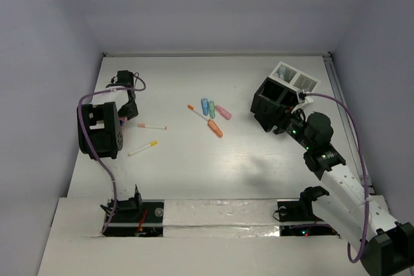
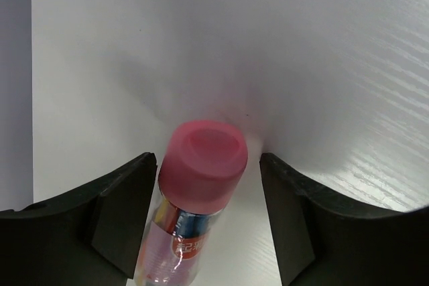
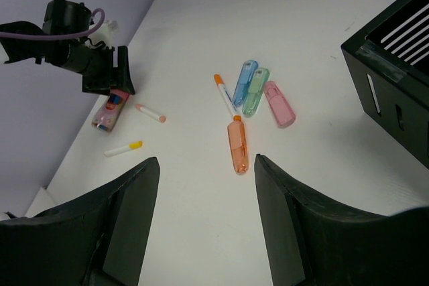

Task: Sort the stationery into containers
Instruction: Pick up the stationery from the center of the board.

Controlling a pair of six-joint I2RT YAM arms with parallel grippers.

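My left gripper (image 2: 204, 165) is open, low over the table at the far left (image 1: 125, 117). A clear tube with a pink cap (image 2: 201, 165) lies between its fingers, close to the left finger (image 2: 127, 205). The tube also shows in the right wrist view (image 3: 110, 112). Blue (image 1: 204, 106), green (image 1: 211, 109), pink (image 1: 223, 112) and orange (image 1: 215, 128) markers lie mid-table with a thin orange-tipped pen (image 1: 196, 112). A pink-tipped pen (image 1: 152, 126) and a yellow-tipped pen (image 1: 143, 148) lie near the left arm. My right gripper (image 3: 204, 165) is open and empty, beside the black box (image 1: 272, 103).
The white two-cell tray (image 1: 295, 77) adjoins the black box at the back right. Grey walls enclose the white table on three sides. The left arm's purple cable (image 1: 97, 153) loops beside its base.
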